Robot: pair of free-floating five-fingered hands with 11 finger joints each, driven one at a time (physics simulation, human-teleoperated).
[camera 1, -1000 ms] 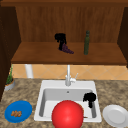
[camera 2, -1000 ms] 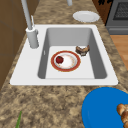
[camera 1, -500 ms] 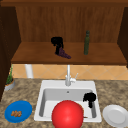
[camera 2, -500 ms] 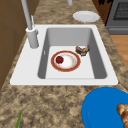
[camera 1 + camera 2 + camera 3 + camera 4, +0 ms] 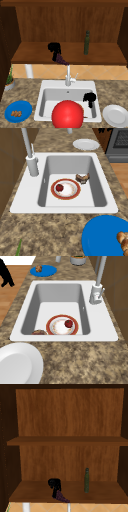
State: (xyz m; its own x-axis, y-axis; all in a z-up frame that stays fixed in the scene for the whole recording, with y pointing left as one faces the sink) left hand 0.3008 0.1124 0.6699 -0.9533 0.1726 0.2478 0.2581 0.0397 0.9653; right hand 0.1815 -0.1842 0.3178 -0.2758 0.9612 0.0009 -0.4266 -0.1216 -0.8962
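My left hand (image 5: 54, 48) is at the front of the lower wooden shelf (image 5: 32, 56), fingers curled on a dark purple vegetable (image 5: 61, 60) that juts down and right past the shelf's edge. The upper view shows the same hand (image 5: 54, 484) and purple vegetable (image 5: 61, 497). My right hand (image 5: 89, 98) floats in front of the sink's right part, fingers relaxed and hanging down, holding nothing; it also shows off the counter in the right side view (image 5: 5, 273). In the sink basin (image 5: 72, 163) lie a red-rimmed plate (image 5: 65, 189) with a small red fruit (image 5: 59, 187), and a brown round thing (image 5: 82, 178).
A green bottle (image 5: 86, 43) stands on the shelf's right part. The tap (image 5: 68, 75) rises behind the sink. A blue plate with brown food (image 5: 18, 111) lies left, a white plate (image 5: 115, 115) right, a potted plant (image 5: 9, 81) far left. A big red round shape (image 5: 67, 115) covers the sink's front.
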